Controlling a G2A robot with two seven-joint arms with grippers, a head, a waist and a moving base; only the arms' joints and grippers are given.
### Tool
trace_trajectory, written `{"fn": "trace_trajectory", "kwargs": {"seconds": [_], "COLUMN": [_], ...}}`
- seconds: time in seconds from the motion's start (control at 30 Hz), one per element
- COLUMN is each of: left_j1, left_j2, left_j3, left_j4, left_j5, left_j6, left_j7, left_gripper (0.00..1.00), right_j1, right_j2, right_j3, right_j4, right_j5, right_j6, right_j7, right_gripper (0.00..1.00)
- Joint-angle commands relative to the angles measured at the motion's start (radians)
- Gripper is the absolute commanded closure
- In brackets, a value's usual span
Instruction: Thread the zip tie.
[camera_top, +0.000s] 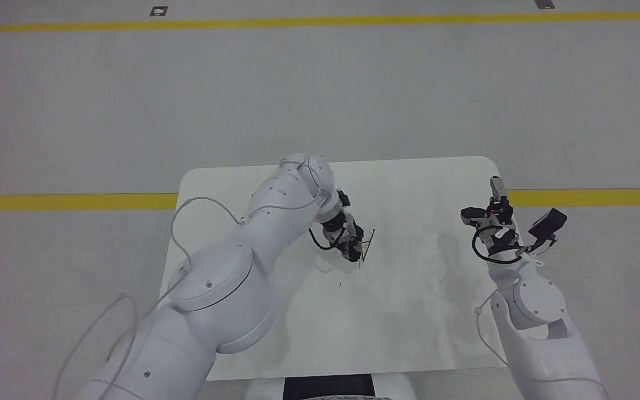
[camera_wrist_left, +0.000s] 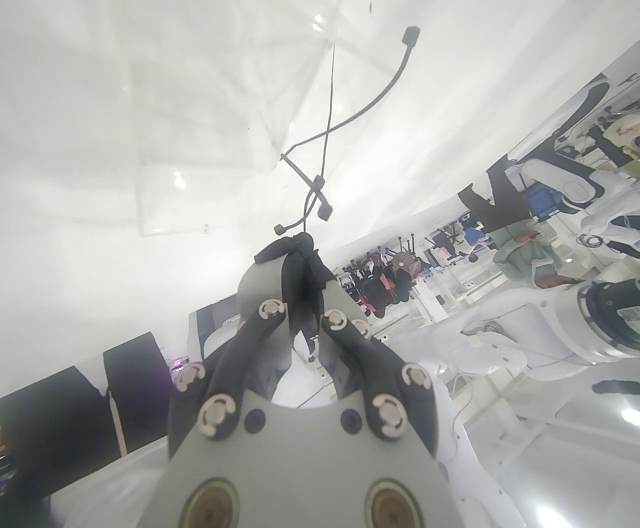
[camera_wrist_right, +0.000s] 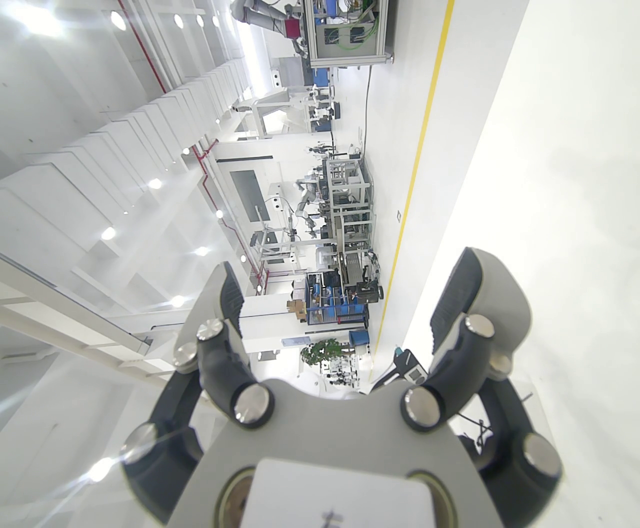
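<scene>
my left fingers (camera_wrist_left: 297, 250) are pinched on the zip tie (camera_wrist_left: 411, 36) over the middle of the bench (camera_top: 420, 320). my right fingers (camera_wrist_right: 347, 280) are spread and hold nothing, at the frame's right. i can't make out a tail through a head, so i judge the threading is still to do.

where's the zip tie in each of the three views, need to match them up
top view: the zip tie is a thin dark line over the middle of the table, sticking out of the left gripper.
left wrist view: the zip tie fans out beyond the left gripper, its dark strands crossing.
right wrist view: cannot tell; too small to pick out.
shared landmark: the left gripper, shut on the zip tie.
</scene>
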Motion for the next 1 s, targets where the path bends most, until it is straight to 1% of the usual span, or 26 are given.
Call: {"fn": "trace_trajectory", "kwargs": {"seconds": [0.0,0.13,0.3,0.33,0.67,0.7,0.73,0.83,0.97], "left_j1": [0.004,0.014,0.02,0.022,0.023,0.026,0.034,0.034,0.034], "left_j2": [0.006,0.019,0.035,0.039,0.04,0.04,0.043,0.053,0.065], "left_j3": [0.001,0.002,0.011,0.014,0.016,0.014,0.007,-0.004,-0.009], "left_j4": [-0.012,-0.034,-0.054,-0.063,-0.065,-0.064,-0.062,-0.053,-0.054], "left_j5": [-0.005,-0.02,-0.031,-0.033,-0.033,-0.037,-0.052,-0.074,-0.085], "left_j6": [0.01,0.028,0.065,0.072,0.074,0.072,0.066,0.063,0.068], "left_j7": [0.0,0.0,0.0,0.0,0.0,0.007,0.024,0.022,0.016], "left_gripper": [1.0,1.0,1.0,1.0,1.0,1.0,1.0,1.0,1.0], "right_j1": [0.0,0.0,0.0,0.0,0.0,0.0,0.0,0.0,0.0], "right_j2": [0.0,0.0,0.0,0.0,0.0,0.0,0.0,0.0,0.0], "right_j3": [0.0,0.0,0.0,0.0,0.0,0.0,0.0,0.0,0.0], "right_j4": [0.0,0.0,0.0,0.0,0.0,0.0,0.0,0.0,0.0], "right_j5": [0.0,0.0,0.0,0.0,0.0,0.0,0.0,0.0,0.0], "right_j6": [0.0,0.0,0.0,0.0,0.0,0.0,0.0,0.0,0.0], "right_j7": [0.0,0.0,0.0,0.0,0.0,0.0,0.0,0.0,0.0], "right_gripper": [0.0,0.0,0.0,0.0,0.0,0.0,0.0,0.0,0.0]}}
